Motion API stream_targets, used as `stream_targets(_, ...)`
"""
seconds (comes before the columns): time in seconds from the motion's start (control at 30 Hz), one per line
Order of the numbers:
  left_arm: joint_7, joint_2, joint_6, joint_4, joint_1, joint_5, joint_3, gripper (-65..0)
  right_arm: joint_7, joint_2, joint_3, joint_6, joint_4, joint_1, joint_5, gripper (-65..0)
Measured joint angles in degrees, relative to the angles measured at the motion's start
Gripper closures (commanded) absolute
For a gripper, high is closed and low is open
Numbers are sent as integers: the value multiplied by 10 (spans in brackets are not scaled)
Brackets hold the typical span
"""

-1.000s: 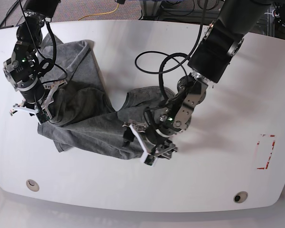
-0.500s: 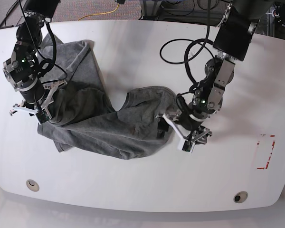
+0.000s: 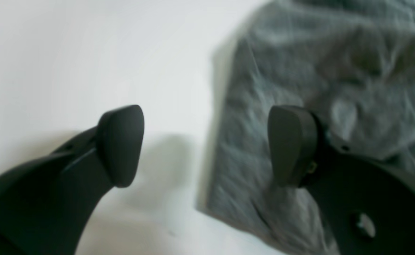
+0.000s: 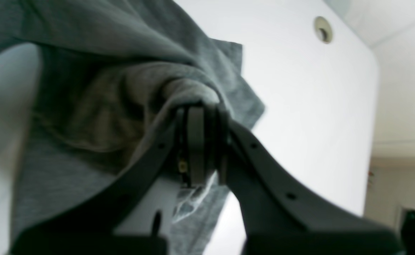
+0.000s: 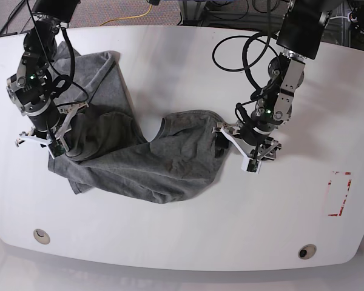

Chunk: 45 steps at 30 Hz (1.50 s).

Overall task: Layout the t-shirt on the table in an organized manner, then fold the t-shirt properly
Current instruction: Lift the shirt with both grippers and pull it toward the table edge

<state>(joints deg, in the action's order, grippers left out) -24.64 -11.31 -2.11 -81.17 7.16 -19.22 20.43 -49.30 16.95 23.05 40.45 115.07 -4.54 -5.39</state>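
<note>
The grey t-shirt (image 5: 139,157) lies crumpled across the left and middle of the white table (image 5: 188,242). At its left end my right gripper (image 5: 36,144) is shut on a bunched fold; the right wrist view shows that fold of the t-shirt (image 4: 129,92) pinched in the right gripper (image 4: 200,141). My left gripper (image 5: 238,153) stands open beside the cloth's right edge. In the left wrist view the left gripper (image 3: 205,145) straddles the edge of the t-shirt (image 3: 299,63), one finger above bare table (image 3: 87,53) and the other above cloth, nothing held.
Two round cable holes (image 5: 41,235) (image 5: 306,250) sit near the front edge. A red tape rectangle (image 5: 340,194) marks the right side. Black cables (image 5: 242,51) loop off the left arm above the table.
The left arm has swung right and back from the shirt's front hem to its right edge, jaws open throughout. The right arm has kept its grip and place.
</note>
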Motion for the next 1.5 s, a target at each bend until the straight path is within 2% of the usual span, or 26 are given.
stream_targets(0.47,0,42,2,41,-11,1,0,-511,0,0,-1,0,0,0,-2,-3)
stream_targets(0.7,8,43,47,52,-10,3,28,-499,0,0,-1,0,0,0,-2,-3)
stream_targets(0.77,9,45,54,54,-9,3,33,-442,0,0,-1,0,0,0,-2,-3)
stream_targets(0.97,9,49,56,58,-9,1,35,-174,0,0,-1,0,0,0,-1,-3)
stream_targets(1.07,8,45,56,60,-8,1,33,-83,0,0,-1,0,0,0,-2,-3)
stream_targets(1.23,4,44,56,63,-4,2,33,0,0,0,-1,0,0,1,-2,-3)
stream_targets(1.37,-3,43,56,46,0,3,33,0,-3,0,-1,1,0,11,-1,-3)
stream_targets(1.5,-5,25,60,-19,0,1,24,0,-2,0,-1,1,0,21,-2,-3)
